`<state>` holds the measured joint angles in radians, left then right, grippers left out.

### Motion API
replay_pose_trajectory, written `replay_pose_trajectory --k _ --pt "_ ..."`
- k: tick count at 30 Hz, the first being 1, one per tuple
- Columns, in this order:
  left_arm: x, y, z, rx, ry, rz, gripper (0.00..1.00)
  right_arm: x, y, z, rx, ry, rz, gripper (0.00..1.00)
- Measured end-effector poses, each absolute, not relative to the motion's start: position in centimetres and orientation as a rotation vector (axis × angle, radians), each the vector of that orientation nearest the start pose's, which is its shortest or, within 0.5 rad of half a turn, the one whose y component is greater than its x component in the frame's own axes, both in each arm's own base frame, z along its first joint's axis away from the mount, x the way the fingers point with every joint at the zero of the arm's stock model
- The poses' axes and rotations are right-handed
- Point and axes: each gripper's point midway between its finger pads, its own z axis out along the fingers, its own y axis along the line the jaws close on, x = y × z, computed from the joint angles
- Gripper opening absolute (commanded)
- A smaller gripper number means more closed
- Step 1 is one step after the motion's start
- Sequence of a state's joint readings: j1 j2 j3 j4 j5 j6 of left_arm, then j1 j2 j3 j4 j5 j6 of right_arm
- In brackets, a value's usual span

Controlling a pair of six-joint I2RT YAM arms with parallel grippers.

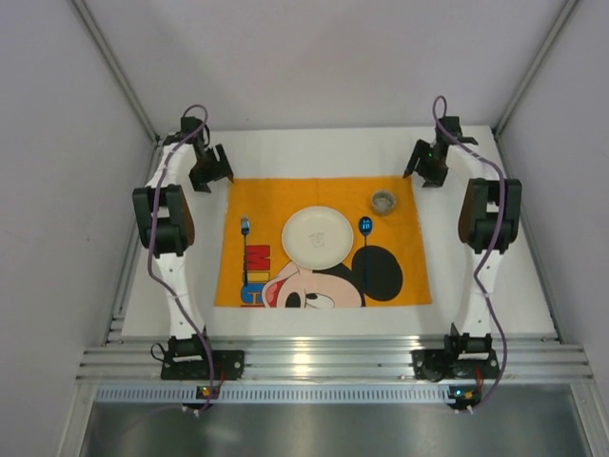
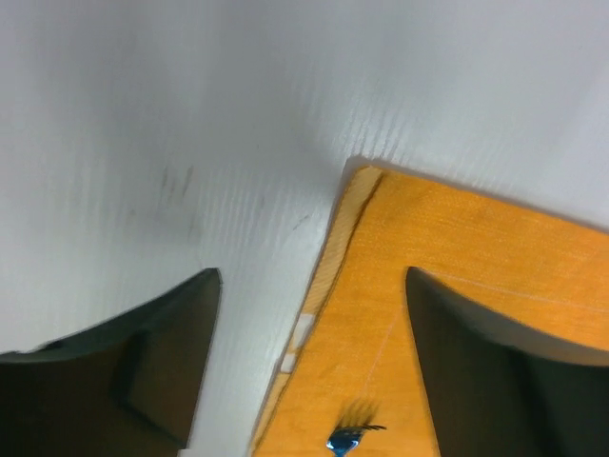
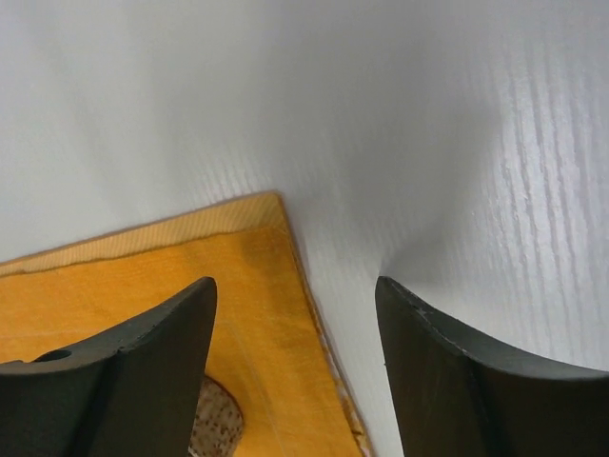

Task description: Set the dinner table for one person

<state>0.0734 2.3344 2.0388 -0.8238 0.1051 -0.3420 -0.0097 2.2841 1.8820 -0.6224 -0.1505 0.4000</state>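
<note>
The white dinner table [image 1: 314,152] carries an orange Mickey Mouse placemat [image 1: 324,286]. On the mat lie a cream plate [image 1: 318,237], a blue fork [image 1: 245,227] to its left, a blue spoon [image 1: 365,227] to its right, and a small speckled cup [image 1: 383,202] at the far right. My left gripper [image 1: 211,169] hangs open and empty over the mat's far left corner [image 2: 362,176]; the fork tip [image 2: 347,438] shows between its fingers. My right gripper [image 1: 428,164] hangs open and empty over the mat's far right corner [image 3: 271,205], the cup's rim [image 3: 214,419] just below.
Grey walls [image 1: 314,57] enclose the table on the left, right and far sides. An aluminium rail [image 1: 324,362] with both arm bases runs along the near edge. A bare white strip of table lies behind the placemat.
</note>
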Motion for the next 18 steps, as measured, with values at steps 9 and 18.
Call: replay_pose_trajectory --k 9,18 --pt "49.8 2.0 13.6 -0.500 2.470 -0.133 0.98 50.7 2.8 13.6 0.465 2.433 0.287 0.71" --pt "39.1 5.5 18.0 -0.559 2.165 0.046 0.87 43.5 5.4 19.9 0.361 2.258 0.395 0.76"
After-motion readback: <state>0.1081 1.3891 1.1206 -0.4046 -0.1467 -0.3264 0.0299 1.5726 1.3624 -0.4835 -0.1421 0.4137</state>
